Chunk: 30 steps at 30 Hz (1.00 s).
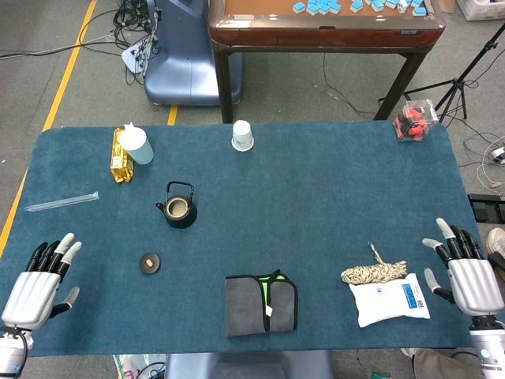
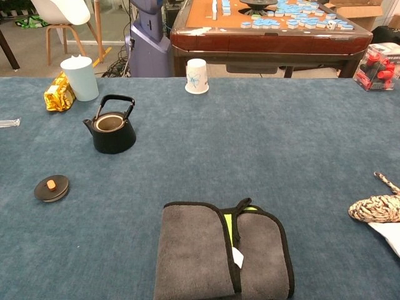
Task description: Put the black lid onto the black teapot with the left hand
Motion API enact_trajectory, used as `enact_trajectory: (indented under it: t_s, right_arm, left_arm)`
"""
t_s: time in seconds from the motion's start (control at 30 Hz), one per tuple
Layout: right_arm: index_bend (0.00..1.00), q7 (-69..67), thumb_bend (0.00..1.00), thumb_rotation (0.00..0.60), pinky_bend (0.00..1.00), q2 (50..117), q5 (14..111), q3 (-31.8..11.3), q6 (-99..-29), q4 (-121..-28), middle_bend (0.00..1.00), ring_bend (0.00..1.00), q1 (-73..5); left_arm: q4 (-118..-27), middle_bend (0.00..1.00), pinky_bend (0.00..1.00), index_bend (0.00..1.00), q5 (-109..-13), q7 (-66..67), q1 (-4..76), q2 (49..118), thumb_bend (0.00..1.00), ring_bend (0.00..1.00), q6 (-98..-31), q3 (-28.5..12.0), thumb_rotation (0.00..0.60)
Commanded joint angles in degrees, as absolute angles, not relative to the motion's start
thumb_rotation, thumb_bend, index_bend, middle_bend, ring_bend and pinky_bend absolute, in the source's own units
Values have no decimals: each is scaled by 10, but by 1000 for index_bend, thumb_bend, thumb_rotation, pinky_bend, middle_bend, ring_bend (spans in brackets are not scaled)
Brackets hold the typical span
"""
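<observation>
The black teapot [image 1: 179,210] [image 2: 112,130] stands upright with no lid on, its handle raised, left of the table's middle. The black lid [image 1: 149,263] [image 2: 52,187] with an orange knob lies flat on the blue cloth, nearer me and left of the teapot. My left hand [image 1: 41,283] hovers at the near left corner, fingers spread and holding nothing, well left of the lid. My right hand [image 1: 464,271] is at the near right edge, fingers spread and empty. Neither hand shows in the chest view.
A grey folded cloth [image 1: 262,303] lies at the near middle. A rope coil [image 1: 372,272] and white packet [image 1: 390,298] sit near my right hand. A lidded cup [image 1: 137,145], gold packet [image 1: 119,155], paper cup [image 1: 242,136], clear tube [image 1: 61,202] and red box [image 1: 415,121] lie farther back.
</observation>
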<state>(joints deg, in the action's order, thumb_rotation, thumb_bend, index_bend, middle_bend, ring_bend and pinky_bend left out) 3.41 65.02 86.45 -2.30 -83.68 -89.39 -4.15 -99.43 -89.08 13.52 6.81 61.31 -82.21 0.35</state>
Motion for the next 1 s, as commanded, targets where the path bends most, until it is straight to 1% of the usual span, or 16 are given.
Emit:
enact_trajectory:
  t_s: [0.03, 0.1, 0.27, 0.33, 0.7, 0.83, 1.0]
  right_arm:
    - [263, 40, 418, 600, 19, 653, 864, -23, -830, -890, 52, 9, -46]
    - [263, 40, 418, 600, 19, 655, 865, -25, -828, -890, 52, 9, -49]
    - [263, 34, 418, 600, 11, 651, 865, -33, -827, -899, 52, 9, -56]
    - [263, 38, 418, 600, 11, 645, 866, -36, -826, -908, 52, 9, -60]
    - [263, 85, 418, 600, 11, 576, 860, -57, -795, -1018, 52, 9, -92]
    - [263, 102, 418, 600, 11, 567, 848, -65, -782, -1033, 52, 9, -103]
    - [262, 101, 418, 600, 11, 561, 831, -72, -765, -1037, 52, 9, -115]
  left_arm:
    - [-1012, 0, 0, 83, -893, 138, 72, 596, 345, 0, -810, 9, 600]
    - [-1020, 0, 0, 94, -891, 138, 76, 589, 345, 0, -800, 11, 600]
    - [-1023, 0, 0, 188, -874, 145, 83, 592, 344, 0, -782, 8, 600]
    - [-1019, 0, 0, 205, -869, 139, 87, 594, 345, 0, -775, 7, 600]
    - [-986, 0, 0, 215, -839, 123, 114, 619, 344, 0, -725, -1, 600]
    - [-963, 0, 0, 225, -830, 124, 123, 642, 344, 0, -708, -2, 600]
    - [-954, 0, 0, 219, -819, 138, 133, 653, 345, 0, -697, -6, 600]
